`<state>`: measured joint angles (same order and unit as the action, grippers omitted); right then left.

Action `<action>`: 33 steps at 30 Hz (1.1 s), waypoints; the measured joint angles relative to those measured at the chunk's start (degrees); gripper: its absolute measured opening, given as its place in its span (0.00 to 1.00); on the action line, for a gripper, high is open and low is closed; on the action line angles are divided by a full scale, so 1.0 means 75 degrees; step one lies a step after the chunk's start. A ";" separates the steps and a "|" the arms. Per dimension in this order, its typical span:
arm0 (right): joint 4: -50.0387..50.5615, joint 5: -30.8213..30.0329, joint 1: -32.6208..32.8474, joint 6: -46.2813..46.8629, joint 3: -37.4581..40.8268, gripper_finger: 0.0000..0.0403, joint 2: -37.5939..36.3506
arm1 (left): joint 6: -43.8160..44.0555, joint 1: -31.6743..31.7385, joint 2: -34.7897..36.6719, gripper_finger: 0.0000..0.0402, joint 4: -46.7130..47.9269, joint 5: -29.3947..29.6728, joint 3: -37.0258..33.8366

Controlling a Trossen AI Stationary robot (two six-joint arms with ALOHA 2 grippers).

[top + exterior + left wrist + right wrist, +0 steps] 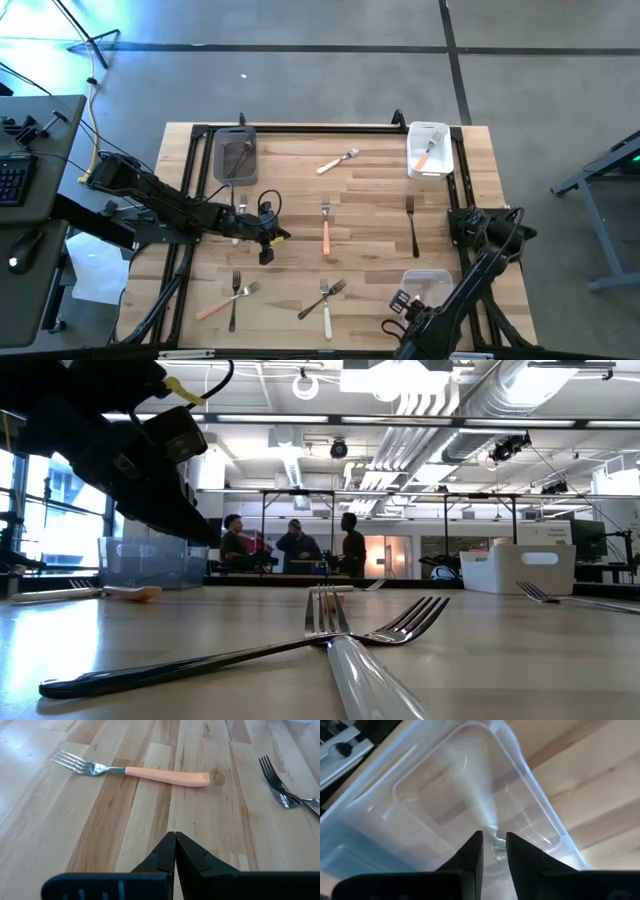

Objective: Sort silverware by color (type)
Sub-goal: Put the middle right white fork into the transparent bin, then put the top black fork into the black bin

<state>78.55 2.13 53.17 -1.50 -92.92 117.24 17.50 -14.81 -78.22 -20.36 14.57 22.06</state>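
Two arms work over a wooden bench [300,170] scattered with forks. Nearest the front edge, the right tool [493,851] hangs over a clear bin [428,283]; its fingers are a narrow gap apart and have let go of a white-handled fork [479,795], which blurs as it points down into the bin. Judged from this, the step in hand is dropping that white fork into its bin; the next move calls for the fingers to close once it falls clear.

Also near the front lie a crossed dark and white pair [325,297] and, to the left, an orange-handled fork crossed with a dark one [229,298].

Mid-bench, the left tool [175,851] hovers with its fingers pressed together, empty. Just ahead of it lies an orange-handled fork [135,771], with a dark fork [412,224] farther right. A likely next pick for this arm is the orange fork, which would need the fingers opened first.

Farthest away, a grey bin [235,155] holds a dark fork, a white bin [430,149] holds an orange-handled one, and another pale-handled fork [337,161] lies between them
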 joint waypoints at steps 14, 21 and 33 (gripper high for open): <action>0.0327 -0.0024 -0.0140 0.0947 0.0000 0.17 0.0371 | 0.0047 0.0003 0.0000 0.01 -0.0006 0.0000 0.0000; 0.1585 -0.0140 -0.0410 0.2067 0.0006 0.13 0.0318 | 0.0047 0.0003 0.0000 0.01 -0.0018 0.0000 0.0000; 0.1027 -0.2240 -0.1431 0.4425 0.0103 0.00 -0.1671 | 0.0044 0.0003 0.0000 0.01 -0.0066 0.0023 0.0000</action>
<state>86.25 -14.67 42.43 31.69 -92.15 104.71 17.82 -14.79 -78.22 -20.86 14.74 22.06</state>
